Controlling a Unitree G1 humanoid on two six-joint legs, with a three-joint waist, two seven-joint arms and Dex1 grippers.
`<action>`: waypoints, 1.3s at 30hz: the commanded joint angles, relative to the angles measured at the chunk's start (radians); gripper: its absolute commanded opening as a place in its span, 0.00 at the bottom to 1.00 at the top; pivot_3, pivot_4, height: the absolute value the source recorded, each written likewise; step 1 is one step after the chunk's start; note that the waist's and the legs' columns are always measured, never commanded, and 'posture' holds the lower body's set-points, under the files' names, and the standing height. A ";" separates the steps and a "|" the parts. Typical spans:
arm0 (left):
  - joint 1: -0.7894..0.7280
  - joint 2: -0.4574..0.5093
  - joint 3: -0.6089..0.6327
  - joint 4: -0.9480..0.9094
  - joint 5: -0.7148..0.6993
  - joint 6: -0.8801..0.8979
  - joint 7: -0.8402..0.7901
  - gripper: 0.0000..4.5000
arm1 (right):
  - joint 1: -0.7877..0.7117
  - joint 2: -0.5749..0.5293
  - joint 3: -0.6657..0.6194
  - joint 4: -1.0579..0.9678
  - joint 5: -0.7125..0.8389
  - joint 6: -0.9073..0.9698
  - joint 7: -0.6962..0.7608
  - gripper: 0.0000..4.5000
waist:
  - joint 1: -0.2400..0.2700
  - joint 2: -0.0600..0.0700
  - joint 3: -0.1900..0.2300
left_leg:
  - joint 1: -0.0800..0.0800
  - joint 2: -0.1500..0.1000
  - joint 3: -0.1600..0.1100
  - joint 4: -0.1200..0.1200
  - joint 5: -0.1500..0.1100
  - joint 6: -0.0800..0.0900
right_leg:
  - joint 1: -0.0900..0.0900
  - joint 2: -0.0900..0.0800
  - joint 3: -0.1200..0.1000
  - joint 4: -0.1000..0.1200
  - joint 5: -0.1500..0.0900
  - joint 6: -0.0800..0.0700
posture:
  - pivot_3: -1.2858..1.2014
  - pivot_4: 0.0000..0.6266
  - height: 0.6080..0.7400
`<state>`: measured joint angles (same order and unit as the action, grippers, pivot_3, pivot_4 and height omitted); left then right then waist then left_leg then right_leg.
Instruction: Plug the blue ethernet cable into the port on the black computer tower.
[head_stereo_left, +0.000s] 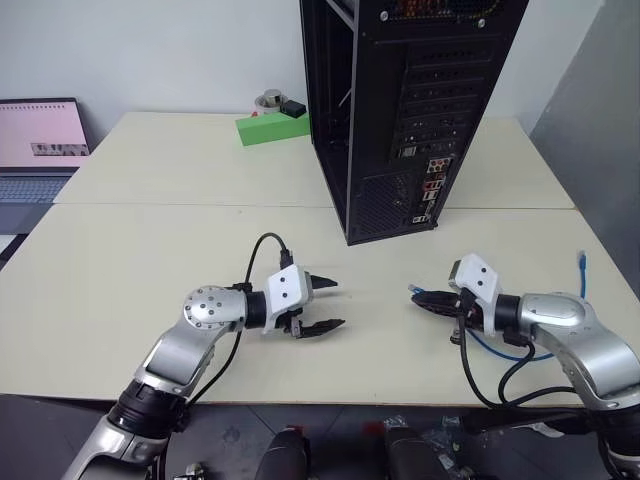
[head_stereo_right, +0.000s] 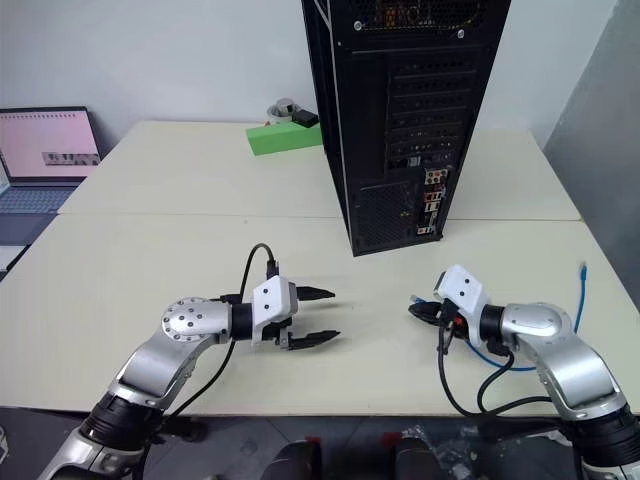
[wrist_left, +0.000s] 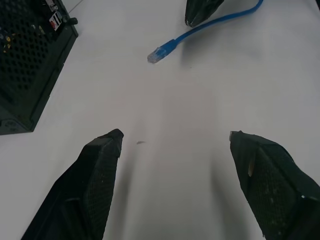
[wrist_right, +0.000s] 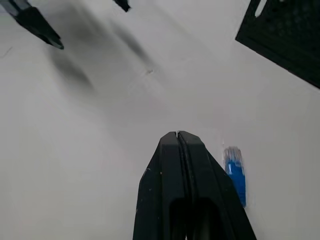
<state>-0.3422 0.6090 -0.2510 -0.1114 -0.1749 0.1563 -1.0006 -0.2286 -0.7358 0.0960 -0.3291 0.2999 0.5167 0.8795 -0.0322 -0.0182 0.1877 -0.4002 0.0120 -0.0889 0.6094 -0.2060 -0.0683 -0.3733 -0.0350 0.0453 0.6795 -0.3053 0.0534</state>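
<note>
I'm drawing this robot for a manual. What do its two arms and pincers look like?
Both arms are silver-grey metal with rounded joint housings and black collars at the wrists. Each ends in a white boxy wrist block carrying two black, tapered, pointed fingers: the left pincer and the right pincer. Black cables loop from each wrist back along the forearm. The left elbow housing shows a ring of small screws.

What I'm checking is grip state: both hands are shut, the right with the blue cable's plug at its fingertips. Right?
No: the left hand is open, fingers spread wide in the left wrist view. The right hand is shut, the blue ethernet cable plug at its fingertips.
</note>
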 joint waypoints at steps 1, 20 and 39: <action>-0.008 -0.006 0.004 -0.006 0.009 -0.034 -0.006 0.82 | -0.012 0.010 -0.079 0.021 0.016 -0.042 -0.021 0.04 | 0.000 0.000 0.000 | 0.000 0.000 0.000 0.000 0.000 0.000 | 0.000 0.000 0.000 0.000 0.000 0.000 | 0.52 0.24 1.00; 0.018 -0.024 -0.006 -0.084 0.030 -0.020 -0.008 0.82 | 0.036 0.004 -0.027 0.118 -0.078 0.063 -0.090 0.44 | -0.001 0.000 0.000 | 0.000 0.000 -0.001 0.000 0.000 0.000 | 0.000 0.000 0.000 0.001 0.000 0.000 | 0.52 0.24 1.00; -0.031 -0.054 -0.011 -0.021 0.038 -0.022 -0.023 0.82 | -0.051 -0.017 0.054 -0.084 -0.014 0.153 0.031 0.01 | -0.001 0.000 0.000 | 0.000 0.000 -0.001 0.001 0.000 0.000 | 0.000 0.000 -0.001 0.001 0.000 0.000 | 0.52 0.24 1.00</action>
<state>-0.3545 0.5613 -0.2553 -0.1327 -0.1374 0.1471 -1.0150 -0.2560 -0.7440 0.1325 -0.3552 0.2689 0.6627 0.8891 -0.0332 -0.0182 0.1877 -0.4002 0.0120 -0.0904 0.6099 -0.2060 -0.0683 -0.3732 -0.0349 0.0442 0.6805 -0.3052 0.0534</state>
